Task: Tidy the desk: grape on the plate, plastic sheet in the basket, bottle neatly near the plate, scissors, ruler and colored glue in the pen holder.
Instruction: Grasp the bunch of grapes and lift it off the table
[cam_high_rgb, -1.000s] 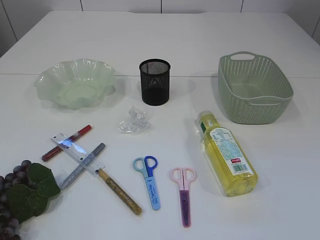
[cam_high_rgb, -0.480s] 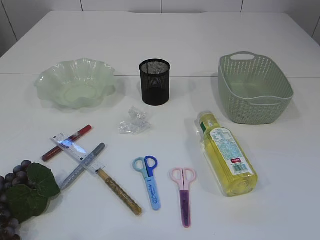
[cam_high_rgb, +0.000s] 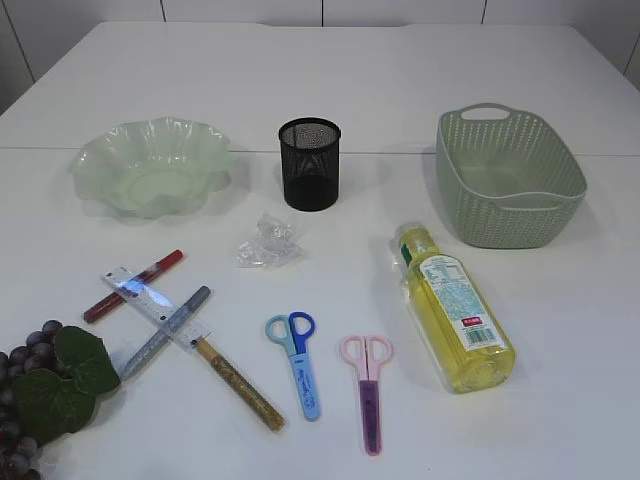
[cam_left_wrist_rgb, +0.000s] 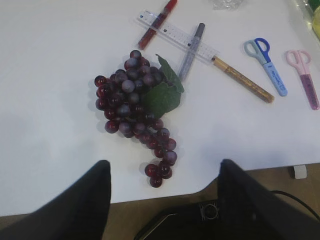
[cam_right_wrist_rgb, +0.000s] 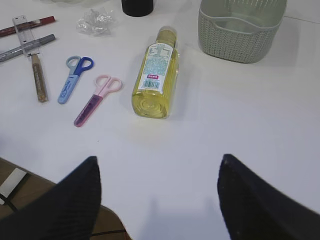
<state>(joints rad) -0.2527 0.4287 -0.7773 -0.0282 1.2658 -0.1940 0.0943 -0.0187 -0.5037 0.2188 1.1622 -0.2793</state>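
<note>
Nothing has moved since the earlier ext. frame; from my remote seat I see a desk w/ no item sorted yet. Left gripper (cam_left_wrist_rgb: 162, 192) hangs spread and empty over the near edge, above the grape (cam_left_wrist_rgb: 134, 112) bunch at the table's front-left corner. Right gripper (cam_right_wrist_rgb: 157, 192) hangs spread and empty too, short of the bottle (cam_right_wrist_rgb: 155, 72), which lies on its side near the basket (cam_high_rgb: 508, 180). Plate (cam_high_rgb: 150, 168), pen holder (cam_high_rgb: 309, 163) and basket appear empty. Plastic sheet (cam_high_rgb: 268, 241) sits crumpled before the holder; ruler (cam_high_rgb: 155, 305), glue pens and both scissors lie flat. My read: step one, grape to plate. Next calls for lowering the left jaws around the bunch.
</note>
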